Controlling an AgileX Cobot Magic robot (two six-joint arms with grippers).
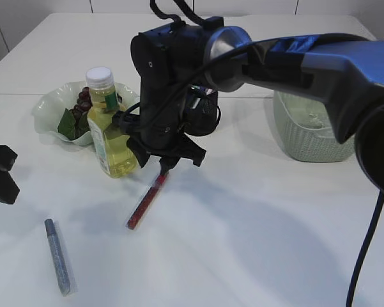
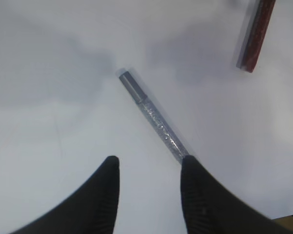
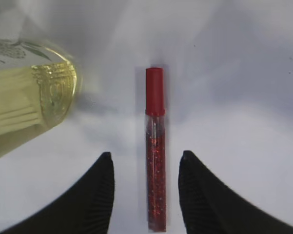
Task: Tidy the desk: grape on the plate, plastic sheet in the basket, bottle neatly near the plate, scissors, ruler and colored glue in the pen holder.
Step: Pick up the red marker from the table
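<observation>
Right gripper (image 3: 145,163): reached in from the right of the exterior frame to centre, pointing down at the surface (image 1: 243,243). Jaws apart, holding nothing; in the right wrist view the red glitter glue (image 3: 155,151) lies between the fingertips, touching neither, red cap toward the top of frame.

Left gripper (image 2: 148,168): jaws apart, empty. In the left wrist view the silver glitter glue (image 2: 153,119) runs diagonally from frame centre to the right fingertip, where its near end is hidden. In the exterior view only a black part shows at the left edge.

Bottle (image 1: 108,128): upright, white cap, yellow liquid, just left of the right arm and just in front of the plate.

Plate (image 1: 48,109): pale green, wavy rim, upper left of exterior frame; holds dark grapes (image 1: 84,101) and a green leaf, partly hidden by the bottle.

Basket (image 1: 307,137): pale green, woven, right of centre; upper part cut off by the arm, contents hard to make out.

Dark object behind the right arm: mostly hidden, cannot be identified.
</observation>
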